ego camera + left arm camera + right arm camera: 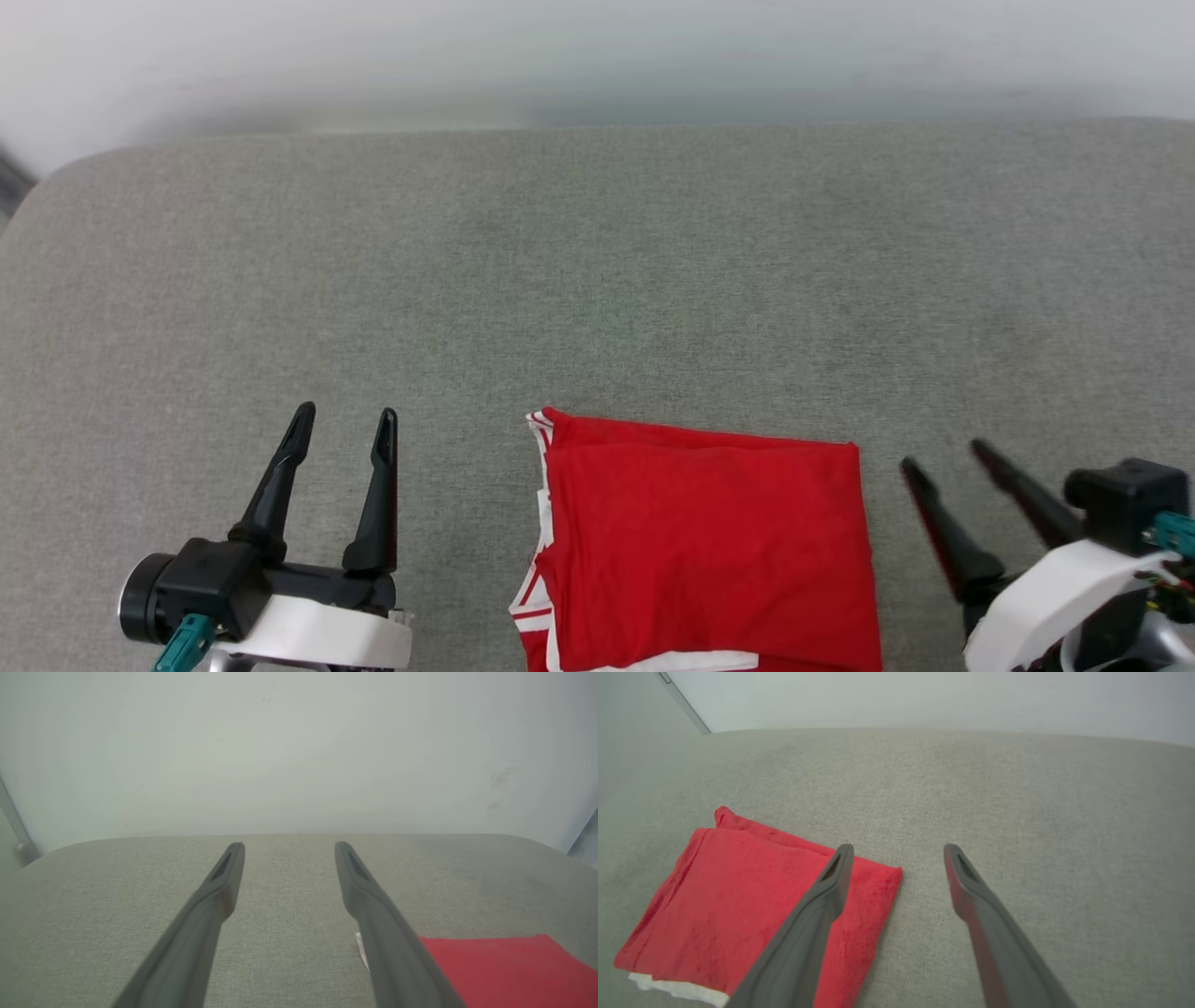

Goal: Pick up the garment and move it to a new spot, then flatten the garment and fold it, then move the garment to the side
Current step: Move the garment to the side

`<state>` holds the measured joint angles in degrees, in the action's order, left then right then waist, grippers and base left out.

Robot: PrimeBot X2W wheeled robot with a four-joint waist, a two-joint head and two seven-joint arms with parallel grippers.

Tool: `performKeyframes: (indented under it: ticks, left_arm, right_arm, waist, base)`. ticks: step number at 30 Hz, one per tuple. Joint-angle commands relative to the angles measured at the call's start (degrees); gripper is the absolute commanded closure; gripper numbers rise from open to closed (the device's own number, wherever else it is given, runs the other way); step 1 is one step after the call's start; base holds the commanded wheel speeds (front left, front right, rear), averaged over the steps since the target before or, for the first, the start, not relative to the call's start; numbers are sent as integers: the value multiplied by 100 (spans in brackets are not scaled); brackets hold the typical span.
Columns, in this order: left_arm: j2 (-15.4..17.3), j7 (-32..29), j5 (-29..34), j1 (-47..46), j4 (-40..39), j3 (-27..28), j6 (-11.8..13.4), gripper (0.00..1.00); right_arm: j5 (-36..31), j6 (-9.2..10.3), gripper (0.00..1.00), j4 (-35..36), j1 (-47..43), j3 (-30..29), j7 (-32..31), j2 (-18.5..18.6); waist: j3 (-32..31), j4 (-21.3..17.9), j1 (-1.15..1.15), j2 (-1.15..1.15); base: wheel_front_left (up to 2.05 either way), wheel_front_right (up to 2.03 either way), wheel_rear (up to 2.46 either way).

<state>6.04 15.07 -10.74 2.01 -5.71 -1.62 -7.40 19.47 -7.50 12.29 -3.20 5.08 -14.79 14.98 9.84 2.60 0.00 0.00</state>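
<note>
Grey surface (597, 261) | folded garment (700, 541), bottom cropped | left claw (347, 412), right claw (941, 454) agape

We log the garment (700, 551) as solid bright red across its upper face. Red-and-white striped trim runs down its left edge, and a white band shows at its near edge. The surface (597, 280) under it is a heathered grey-beige weave, even in tone. The wall (597, 56) reads pale grey-white. Left gripper (346, 411): black fingers and body, white shell, teal plug. Right gripper (941, 454): dark fingers tinged red, white shell, teal plug
</note>
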Motion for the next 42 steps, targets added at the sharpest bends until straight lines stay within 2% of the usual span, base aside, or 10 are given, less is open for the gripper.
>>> performKeyframes:
  ticks: [1,7,11,19,28,29,30,34,38,42]
  left_arm:
    - [1,11,29,-73,16,-8,-7,0]
    - [-8,11,19,-190,67,-99,-6,0]
    - [-25,11,25,-259,109,-176,-6,0]
    - [-58,11,27,-375,166,-298,-6,0]
    - [-74,11,46,-453,201,-315,-7,0]
    - [-78,11,54,-465,206,-325,-6,0]
    - [-80,11,53,-464,210,-332,-7,0]
    - [-78,11,58,-438,226,-296,-6,0]
    - [-16,11,57,-438,239,-378,-7,0]
    - [53,11,35,-481,236,-419,-7,0]
  right_arm:
    - [203,2,0,88,-2,69,-318,1]
    - [451,2,0,116,72,143,-1828,105]
    - [388,2,0,23,55,23,-2667,-134]
    - [311,2,0,-457,277,-68,-3250,-523]
    - [64,-4,0,-1425,404,512,-3272,-577]
    - [12,-6,81,-1561,443,628,-3178,-533]
    - [-18,-6,100,-1619,462,683,-3130,-497]
    - [-161,7,100,-1665,548,741,-2903,-351]
    - [-188,9,100,-1624,806,824,-2698,-152]
    - [-468,33,100,-1535,1174,1221,-2632,491]
  waist:
    - [68,55,0,0]
    - [227,242,0,0]
    - [327,389,0,0]
    - [502,626,0,0]
    - [573,776,0,0]
    - [579,777,0,0]
    - [573,771,0,0]
    - [533,701,0,0]
    - [491,458,0,0]
    - [528,-28,0,0]
  base:
    - [0,0,0]
    - [0,0,0]
    - [0,0,0]
    - [0,0,0]
    - [0,0,0]
    - [0,0,0]
    - [0,0,0]
    - [0,0,0]
    - [0,0,0]
    - [0,0,0]
